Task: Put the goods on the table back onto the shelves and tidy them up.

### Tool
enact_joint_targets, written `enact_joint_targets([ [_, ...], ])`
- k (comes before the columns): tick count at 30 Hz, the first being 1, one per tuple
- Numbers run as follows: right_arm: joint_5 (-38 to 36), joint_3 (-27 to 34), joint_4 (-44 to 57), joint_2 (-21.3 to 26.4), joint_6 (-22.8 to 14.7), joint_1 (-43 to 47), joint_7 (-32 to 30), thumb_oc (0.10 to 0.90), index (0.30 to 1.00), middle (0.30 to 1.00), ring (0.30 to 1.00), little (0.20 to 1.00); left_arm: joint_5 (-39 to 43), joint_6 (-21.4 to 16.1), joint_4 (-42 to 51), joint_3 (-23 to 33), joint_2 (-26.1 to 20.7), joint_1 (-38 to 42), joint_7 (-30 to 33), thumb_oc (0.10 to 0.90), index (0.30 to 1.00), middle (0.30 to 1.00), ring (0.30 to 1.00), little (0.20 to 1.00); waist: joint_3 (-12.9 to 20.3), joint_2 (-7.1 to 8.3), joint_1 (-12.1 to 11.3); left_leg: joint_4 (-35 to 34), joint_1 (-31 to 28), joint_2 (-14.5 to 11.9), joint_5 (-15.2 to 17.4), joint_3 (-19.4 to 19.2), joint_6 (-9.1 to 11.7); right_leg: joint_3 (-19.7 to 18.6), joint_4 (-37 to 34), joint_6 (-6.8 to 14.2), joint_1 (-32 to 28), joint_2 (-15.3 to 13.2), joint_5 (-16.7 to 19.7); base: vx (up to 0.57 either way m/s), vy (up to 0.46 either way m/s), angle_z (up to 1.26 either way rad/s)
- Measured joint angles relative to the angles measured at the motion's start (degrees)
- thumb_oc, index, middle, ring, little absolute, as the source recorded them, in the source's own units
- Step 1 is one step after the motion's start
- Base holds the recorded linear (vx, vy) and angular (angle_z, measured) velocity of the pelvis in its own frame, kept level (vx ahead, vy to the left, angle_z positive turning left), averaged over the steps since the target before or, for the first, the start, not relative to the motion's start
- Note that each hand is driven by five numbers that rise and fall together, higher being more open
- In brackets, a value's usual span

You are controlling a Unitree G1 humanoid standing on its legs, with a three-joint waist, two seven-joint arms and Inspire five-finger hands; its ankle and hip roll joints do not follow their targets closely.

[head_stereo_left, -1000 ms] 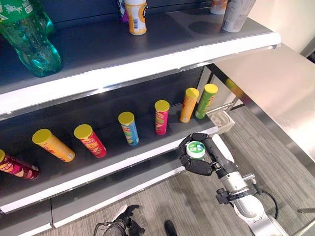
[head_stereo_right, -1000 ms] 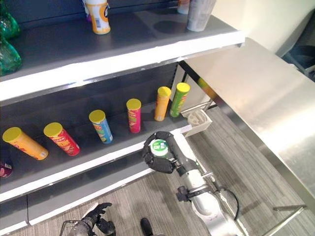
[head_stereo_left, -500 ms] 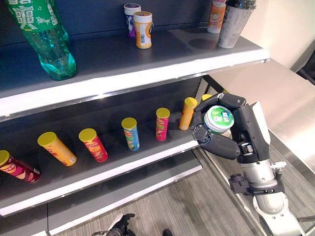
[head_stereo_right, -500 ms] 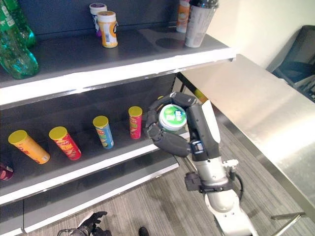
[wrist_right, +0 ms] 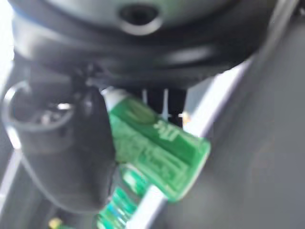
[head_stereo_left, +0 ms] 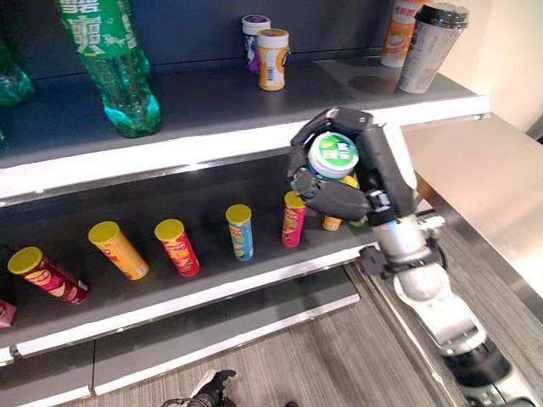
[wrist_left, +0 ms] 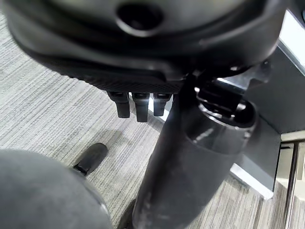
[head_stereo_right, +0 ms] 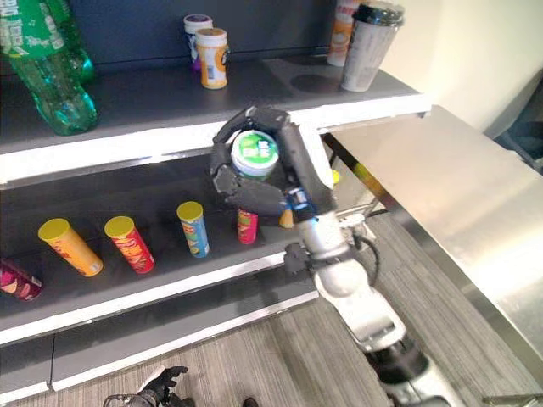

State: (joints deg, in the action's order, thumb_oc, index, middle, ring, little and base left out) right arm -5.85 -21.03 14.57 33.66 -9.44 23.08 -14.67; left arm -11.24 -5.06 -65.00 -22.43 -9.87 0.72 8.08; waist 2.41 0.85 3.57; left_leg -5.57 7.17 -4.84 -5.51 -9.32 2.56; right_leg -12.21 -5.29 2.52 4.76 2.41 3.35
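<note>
Green can [head_stereo_left: 333, 156]: frame centre, level with upper shelf [head_stereo_left: 212, 140] lip, clamped in our right hand [head_stereo_left: 356, 174], fingers and thumb curled round body. Left hand [wrist_left: 137, 102]: idle, fingers straight, holding nothing. We judge: keep upright, clear lip, seat on bare patch right of small jars [head_stereo_left: 273, 59].

Bottle [head_stereo_left: 114, 68] left on upper shelf [head_stereo_left: 212, 93]; jars [head_stereo_left: 271, 58] middle, cups [head_stereo_left: 428, 47] right; tubes [head_stereo_left: 174, 246] on lower shelf [head_stereo_left: 170, 288].

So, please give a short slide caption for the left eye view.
Right hand holds a green-lidded can before the shelves.
</note>
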Motion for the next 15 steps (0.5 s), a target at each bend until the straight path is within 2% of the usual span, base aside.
enact_joint_targets([
  [2, -0.5, -1.7, -1.1, 1.1, 2.3, 3.0, -0.6, 0.400, 0.300, 0.300, 0.300, 0.300, 1.0, 0.5, -0.2, 0.0, -0.1, -0.2, 0.1, 0.800, 0.900, 0.900, 0.900, 0.900, 0.0, 0.05, -0.5, 0.0, 0.1, 0.3, 0.0, 0.5, 0.0, 0.7, 0.0, -0.3, -0.1, -0.4, -0.3, 0.03, -0.011, 0.15],
  [6, -1.2, -1.7, -5.5, 1.9, 2.3, 16.8, -3.5, 0.400, 0.300, 0.300, 0.300, 0.300, 1.2, 0.5, -0.3, 0.0, -0.2, 0.3, 0.0, 0.800, 0.900, 0.900, 0.900, 0.900, 0.2, 0.73, -0.8, 0.3, 0.0, 0.7, -0.2, 0.6, -0.4, 0.9, 0.0, -0.3, -0.3, -0.6, -0.3, 0.02, -0.004, 0.03],
  [9, -1.3, -2.3, -6.9, 2.0, 2.3, 21.1, -4.3, 0.400, 0.300, 0.300, 0.300, 0.300, 2.2, 0.5, -0.4, 0.0, -0.9, 0.4, 0.0, 0.800, 0.900, 0.900, 0.900, 0.900, 0.2, 1.25, -1.1, 0.3, -0.1, 0.7, -0.2, 0.6, -0.4, 0.9, 0.0, -0.3, -0.4, -0.6, -0.3, 0.00, 0.000, 0.00],
  [11, -1.9, -2.3, -7.1, 3.7, 2.3, 23.5, -4.4, 0.400, 0.300, 0.300, 0.300, 0.300, 2.3, 0.5, -0.8, 0.0, -1.0, 0.5, 0.0, 0.800, 0.900, 0.900, 0.900, 0.900, 0.2, 1.36, -1.1, 0.2, -0.1, 0.7, -0.2, 0.6, -0.4, 0.9, 0.0, -0.3, -0.4, -0.7, -0.3, 0.00, 0.000, 0.00],
  [15, -2.3, -4.0, -8.9, 4.9, 2.2, 27.8, -5.7, 0.400, 0.300, 0.300, 0.300, 0.300, 2.3, 0.6, -2.5, -0.1, -1.2, 1.2, 0.0, 0.800, 0.900, 0.900, 0.900, 0.900, 0.1, 1.59, -0.2, 0.0, -0.2, 0.7, -0.2, 0.5, -0.4, 0.8, 0.0, -0.2, -0.4, -0.6, -0.4, 0.02, -0.006, -0.03],
])
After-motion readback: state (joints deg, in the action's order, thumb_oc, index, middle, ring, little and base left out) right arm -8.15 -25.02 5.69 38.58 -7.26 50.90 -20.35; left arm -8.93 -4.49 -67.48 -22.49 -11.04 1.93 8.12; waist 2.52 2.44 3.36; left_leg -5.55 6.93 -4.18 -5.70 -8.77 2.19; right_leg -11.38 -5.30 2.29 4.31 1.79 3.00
